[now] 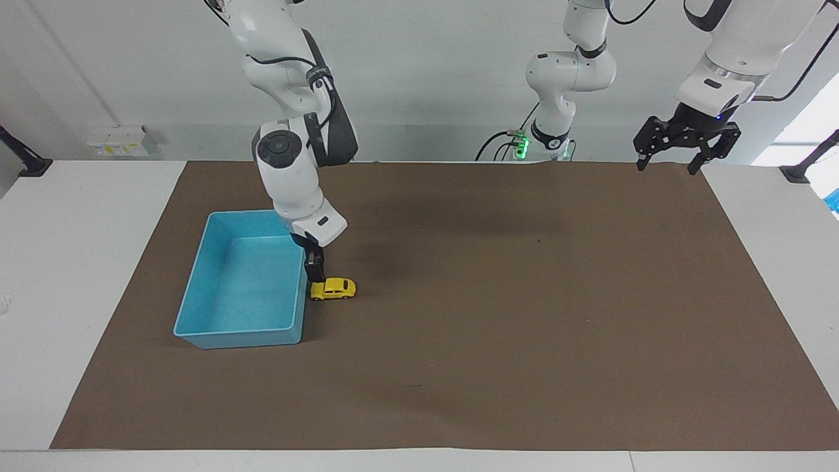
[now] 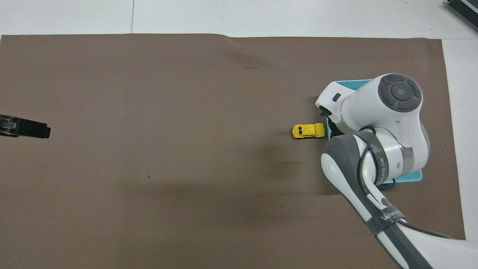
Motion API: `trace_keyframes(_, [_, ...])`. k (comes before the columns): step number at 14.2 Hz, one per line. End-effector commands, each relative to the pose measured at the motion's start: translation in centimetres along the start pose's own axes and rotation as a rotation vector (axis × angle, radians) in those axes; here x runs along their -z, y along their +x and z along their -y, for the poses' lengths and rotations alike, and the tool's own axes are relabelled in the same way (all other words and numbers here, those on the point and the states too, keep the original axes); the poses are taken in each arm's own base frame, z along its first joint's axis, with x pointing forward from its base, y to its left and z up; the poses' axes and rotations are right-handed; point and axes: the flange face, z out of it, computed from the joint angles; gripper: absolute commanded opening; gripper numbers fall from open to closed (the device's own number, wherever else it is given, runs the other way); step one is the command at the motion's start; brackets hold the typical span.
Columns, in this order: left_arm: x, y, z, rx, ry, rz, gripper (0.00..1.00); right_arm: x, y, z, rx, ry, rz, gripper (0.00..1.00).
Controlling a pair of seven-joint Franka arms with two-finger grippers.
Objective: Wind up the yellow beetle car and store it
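The yellow beetle car (image 1: 333, 288) stands on the brown mat, just beside the blue bin's (image 1: 239, 338) long wall; it also shows in the overhead view (image 2: 308, 130). My right gripper (image 1: 316, 269) points down, low over the car's end nearest the bin, at the bin's rim. Whether it touches the car I cannot tell. In the overhead view the right arm covers this gripper and most of the bin (image 2: 410, 177). My left gripper (image 1: 678, 147) is open and empty, raised and waiting over the mat's edge at the left arm's end; its tip shows in the overhead view (image 2: 33, 128).
The bin holds nothing. The brown mat (image 1: 524, 295) covers most of the white table (image 1: 78, 262). A small black mark (image 1: 409, 385) lies on the mat, farther from the robots than the car.
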Motion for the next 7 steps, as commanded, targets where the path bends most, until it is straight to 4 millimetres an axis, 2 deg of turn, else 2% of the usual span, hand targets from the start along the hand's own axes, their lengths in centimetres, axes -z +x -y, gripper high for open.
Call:
trace_keyframes(1, [0.0, -0.5, -0.5, 0.011, -0.013, 0.002, 1.00, -1.7, 0.0, -0.3, -0.021, 0.000, -0.007, 1.00])
trace_keyframes(4, [0.0, -0.5, -0.5, 0.014, -0.034, 0.002, 1.00, -3.6, 0.1, -0.7, -0.028, -0.003, -0.013, 1.00])
trace_keyframes(7, [0.1, -0.5, -0.4, 0.012, -0.034, -0.001, 1.00, -4.6, 0.3, -0.9, -0.041, -0.008, -0.017, 1.00])
